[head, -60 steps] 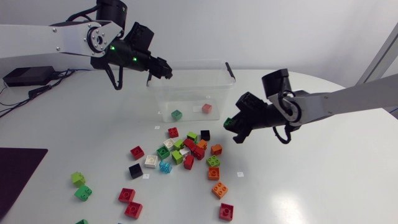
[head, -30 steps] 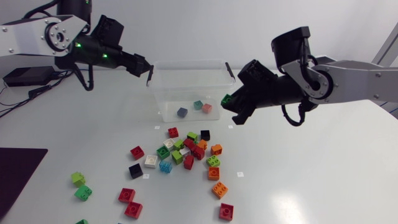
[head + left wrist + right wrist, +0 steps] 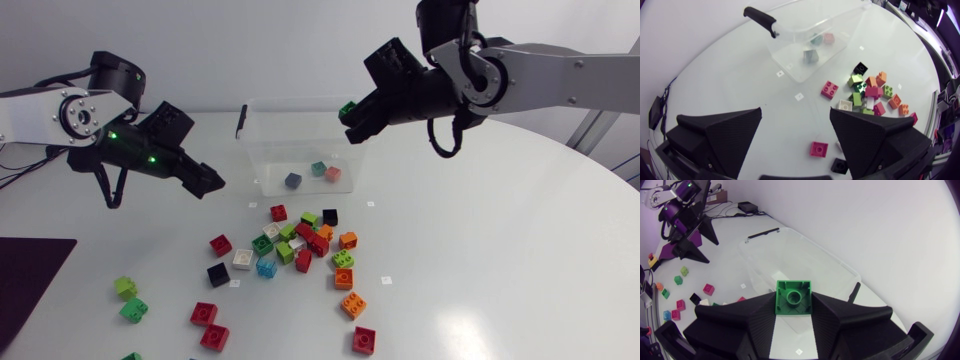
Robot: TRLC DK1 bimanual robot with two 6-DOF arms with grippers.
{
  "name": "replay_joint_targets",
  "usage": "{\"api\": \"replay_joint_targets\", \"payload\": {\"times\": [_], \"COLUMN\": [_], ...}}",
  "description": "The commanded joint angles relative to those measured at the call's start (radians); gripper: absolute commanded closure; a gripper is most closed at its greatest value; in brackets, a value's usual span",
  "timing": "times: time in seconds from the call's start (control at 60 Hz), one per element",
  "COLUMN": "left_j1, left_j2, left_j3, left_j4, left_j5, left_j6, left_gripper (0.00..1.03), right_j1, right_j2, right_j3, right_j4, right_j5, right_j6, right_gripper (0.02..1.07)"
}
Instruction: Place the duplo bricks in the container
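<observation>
The right gripper (image 3: 350,112) has a green brick (image 3: 793,297) pinched between its fingers, above the container (image 3: 270,145)'s right rim. Better to carry it inward over the open middle before letting go; it looks only just inside, I think. The left gripper (image 3: 795,115) hangs wide open, empty, left of the container.
</observation>
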Motion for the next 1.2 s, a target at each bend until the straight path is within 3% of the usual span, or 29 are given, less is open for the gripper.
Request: {"api": "replay_joint_targets", "payload": {"times": [0.0, 0.717, 0.75, 0.767, 0.817, 0.9, 1.183], "left_j1": [-0.004, -0.051, -0.058, -0.059, -0.062, -0.056, -0.061], "left_j2": [-0.026, 0.029, 0.035, 0.043, 0.060, 0.090, 0.193], "left_j3": [-0.044, -0.222, -0.225, -0.226, -0.226, -0.214, -0.164], "left_j4": [-0.003, -0.006, -0.006, -0.006, -0.006, -0.002, 0.009], "left_j5": [-0.007, -0.043, -0.046, -0.054, -0.060, -0.063, -0.097], "left_j6": [0.041, 0.211, 0.216, 0.225, 0.236, 0.256, 0.286], "left_gripper": [0.09, 0.09, 0.09, 0.09, 0.09, 0.09, 0.11], "right_j1": [0.012, 0.015, 0.015, 0.013, 0.010, 0.007, 0.004], "right_j2": [0.058, 0.395, 0.404, 0.410, 0.413, 0.404, 0.248], "right_j3": [0.042, 0.341, 0.350, 0.356, 0.365, 0.368, 0.269], "right_j4": [0.019, 0.058, 0.058, 0.058, 0.051, 0.048, 0.044], "right_j5": [0.017, 0.119, 0.129, 0.134, 0.134, 0.134, 0.131], "right_j6": [0.040, 0.102, 0.103, 0.106, 0.110, 0.111, 0.117], "right_gripper": [0.80, 0.78, 0.68, 0.57, 0.36, 0.11, 0.07]}}
